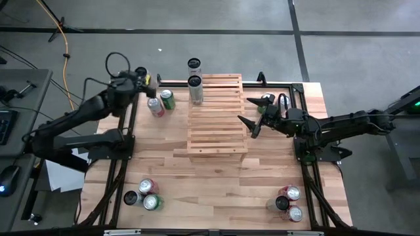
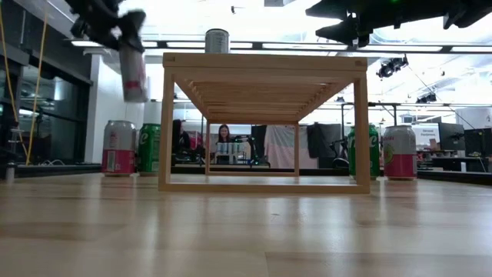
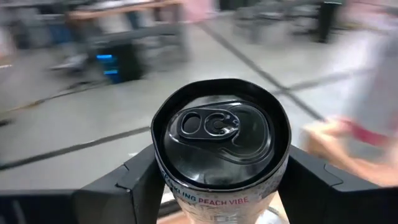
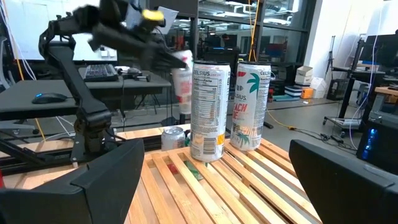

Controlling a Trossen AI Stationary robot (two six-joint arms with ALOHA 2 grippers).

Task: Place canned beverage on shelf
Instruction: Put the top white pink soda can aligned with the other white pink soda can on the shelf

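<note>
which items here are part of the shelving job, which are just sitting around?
In the job:
- left gripper, shut on tall pink-and-white can, lifted
- pale slatted wooden shelf
- two tall white cans already on it

Lying about:
- red and green cans beside shelf
- can clusters near front corners
- right gripper, open, idle

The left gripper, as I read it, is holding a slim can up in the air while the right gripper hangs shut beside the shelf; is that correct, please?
Not quite: the right gripper is open, its fingers spread wide in the high view. The rest holds: the left gripper holds a slim can in the air, and the right one is beside the shelf.
</note>
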